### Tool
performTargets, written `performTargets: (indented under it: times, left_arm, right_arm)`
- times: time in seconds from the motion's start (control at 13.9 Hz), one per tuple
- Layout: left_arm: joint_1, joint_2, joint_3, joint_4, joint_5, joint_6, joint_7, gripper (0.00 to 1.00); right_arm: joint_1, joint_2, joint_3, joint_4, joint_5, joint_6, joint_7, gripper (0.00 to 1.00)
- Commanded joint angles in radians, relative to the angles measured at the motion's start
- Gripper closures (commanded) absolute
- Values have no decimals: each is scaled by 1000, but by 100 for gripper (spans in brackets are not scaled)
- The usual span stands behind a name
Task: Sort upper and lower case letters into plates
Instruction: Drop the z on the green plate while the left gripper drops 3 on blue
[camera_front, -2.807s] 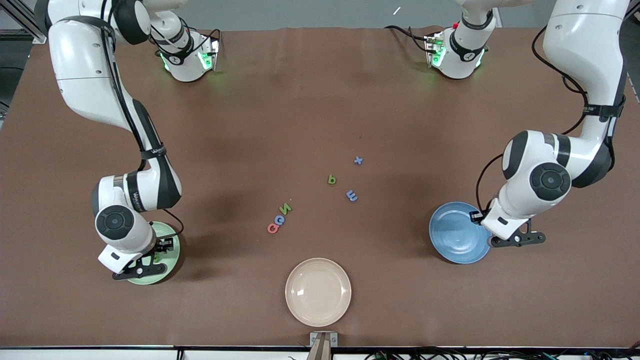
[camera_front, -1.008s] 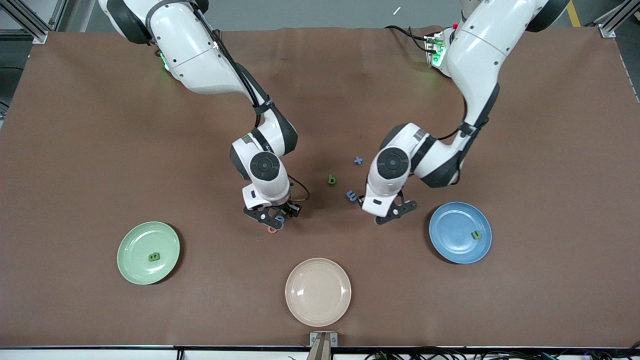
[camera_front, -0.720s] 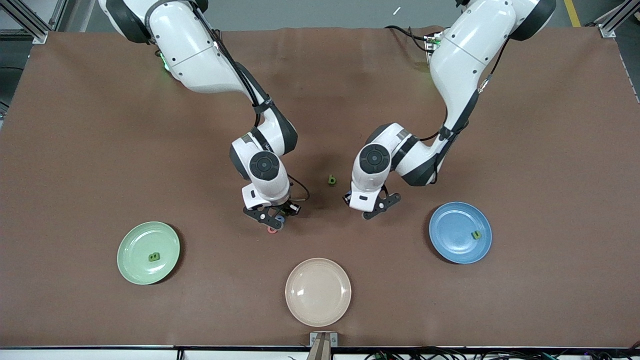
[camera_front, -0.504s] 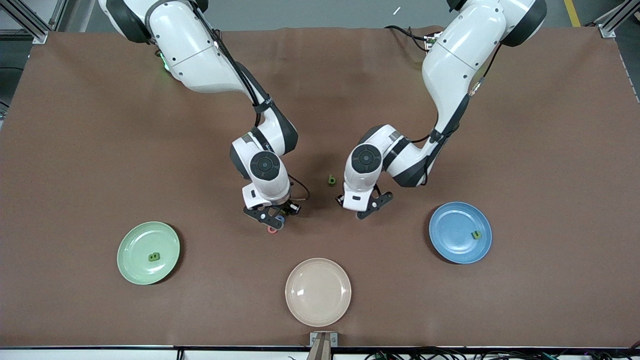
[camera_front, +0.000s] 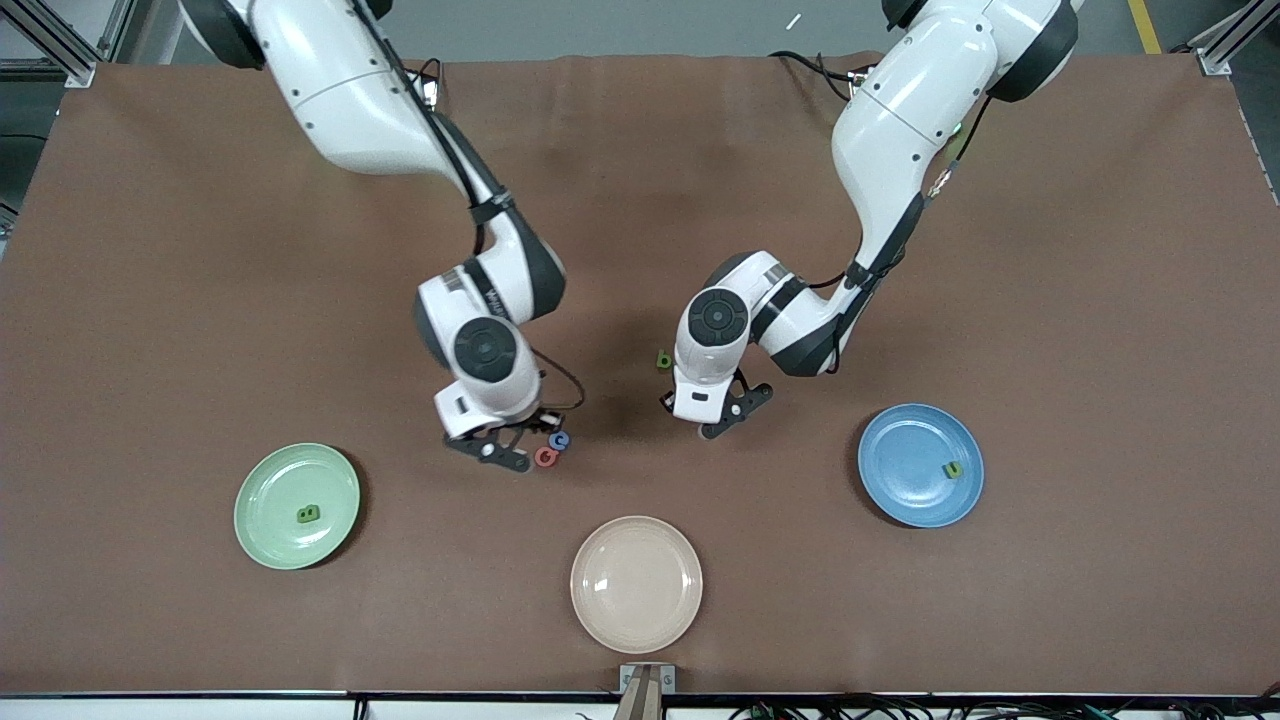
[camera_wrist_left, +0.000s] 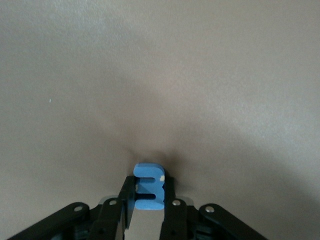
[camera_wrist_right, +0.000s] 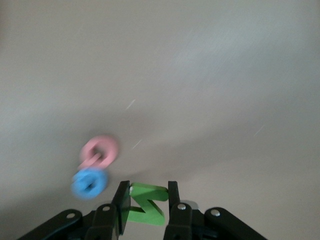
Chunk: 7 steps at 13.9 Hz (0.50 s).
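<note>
My left gripper (camera_front: 706, 428) is shut on a blue letter (camera_wrist_left: 149, 192) just over the bare table, beside a green letter (camera_front: 662, 358). My right gripper (camera_front: 510, 447) is shut on a green zigzag letter (camera_wrist_right: 146, 205) and holds it beside a red letter (camera_front: 545, 457) and a blue round letter (camera_front: 560, 440); both also show in the right wrist view, the red letter (camera_wrist_right: 100, 150) and the blue round letter (camera_wrist_right: 89, 182). The pale green plate (camera_front: 270, 480) holds one green letter (camera_front: 308, 514). The blue plate (camera_front: 905, 450) holds one green letter (camera_front: 954, 468). The left arm's wrist hides the table where a blue letter lay.
A cream-beige plate (camera_front: 636, 583) with nothing in it lies nearest the front camera, between the two other plates. The brown table (camera_front: 1100, 300) is bare toward both ends.
Both grippers left their plates and came to the loose letters. The left gripper has shut on the blue letter. The right gripper has shifted toward the green plate with the green letter.
</note>
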Motion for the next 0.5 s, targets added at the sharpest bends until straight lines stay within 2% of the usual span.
performTargets:
  times: [0.0,0.22,0.43]
  left_arm:
    - [23,-42,56,13,26,-41,38,100]
    - [152,-108,65,13,27,-91,234,99]
    - [285,-131,64,5,29,-123,425,96]
  right_arm:
    - [-156,-17,-1,-14,-1,-8,-279,97]
    - [-278,-8,-2,-14,-26,2,-522,96]
    - [-339,-5,-1,-14,-156,8,-602,87]
